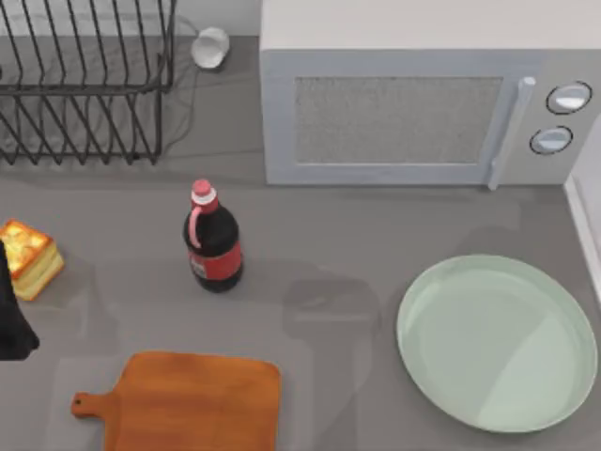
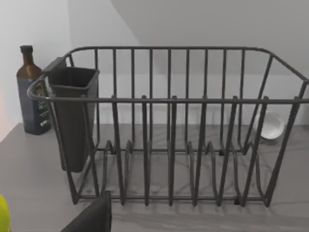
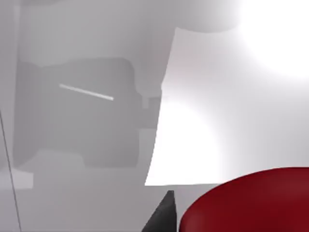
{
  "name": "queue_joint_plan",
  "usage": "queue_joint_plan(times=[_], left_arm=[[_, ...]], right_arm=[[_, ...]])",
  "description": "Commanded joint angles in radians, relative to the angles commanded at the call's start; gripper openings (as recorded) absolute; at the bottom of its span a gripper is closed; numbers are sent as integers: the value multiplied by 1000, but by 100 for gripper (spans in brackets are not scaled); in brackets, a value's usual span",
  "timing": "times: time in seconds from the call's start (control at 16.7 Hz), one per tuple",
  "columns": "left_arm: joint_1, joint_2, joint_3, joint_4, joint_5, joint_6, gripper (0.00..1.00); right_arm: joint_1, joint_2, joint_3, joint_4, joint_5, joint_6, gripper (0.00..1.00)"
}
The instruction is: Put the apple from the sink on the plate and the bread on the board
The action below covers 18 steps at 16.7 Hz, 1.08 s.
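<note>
**Apple close under the right wrist, bread waiting at the left edge**

Nearest, the apple (image 3: 251,203) looms red before the right gripper; whether its fingers are spread or pinching, I cannot tell. The left arm (image 1: 11,310) sits beside the bread (image 1: 30,258), fingers likewise unclear. Beyond lie the board (image 1: 192,404) and bare plate (image 1: 498,343). Likely the apple step: carry it over the plate next.

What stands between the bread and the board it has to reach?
Nothing visible: in the top view the bread sits at the table's left edge, the board lies below and to its right, bare counter between. The cola bottle stands aside.
</note>
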Motion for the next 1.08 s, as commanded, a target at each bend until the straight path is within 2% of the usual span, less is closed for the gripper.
queue_joint_plan(times=[0.42,1.08], left_arm=[[0,0,0,0,0,0,100],[0,0,0,0,0,0,100]], right_arm=[[196,-156,-112,-113,13,235,0],[644,-372,-269,-236,14,655,0]])
